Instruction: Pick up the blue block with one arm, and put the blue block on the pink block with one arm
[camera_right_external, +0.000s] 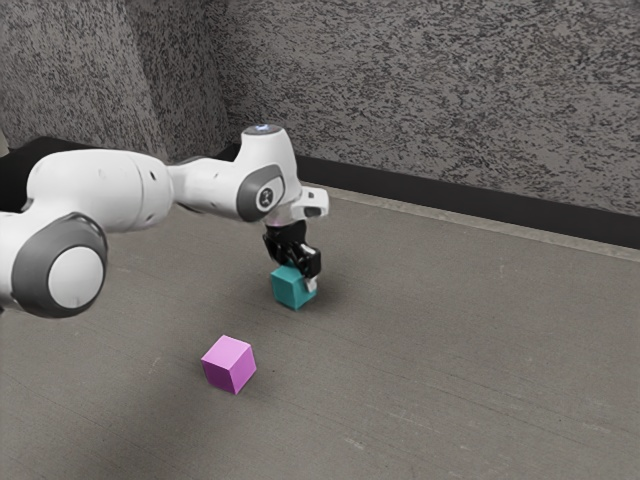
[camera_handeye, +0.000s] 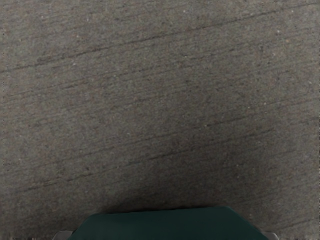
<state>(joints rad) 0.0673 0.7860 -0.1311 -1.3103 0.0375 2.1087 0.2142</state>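
The blue block (camera_right_external: 288, 292), a teal-blue cube, rests on the grey table near the middle of the exterior view. My gripper (camera_right_external: 300, 278) has come straight down over it, and its black fingers straddle the top of the cube and press against two opposite sides. In the wrist view the same blue block (camera_handeye: 167, 225) lies just under my hand, with a pale fingertip touching it at each lower corner. The pink block (camera_right_external: 229, 363) sits apart on the table, closer to the camera and toward the exterior view's left of the blue one.
The grey table (camera_right_external: 470, 360) spreads wide toward the exterior view's right and front. A rough stone wall with a black strip (camera_right_external: 470, 200) at its foot closes off the far side. My white arm (camera_right_external: 100, 200) reaches in from the exterior view's left.
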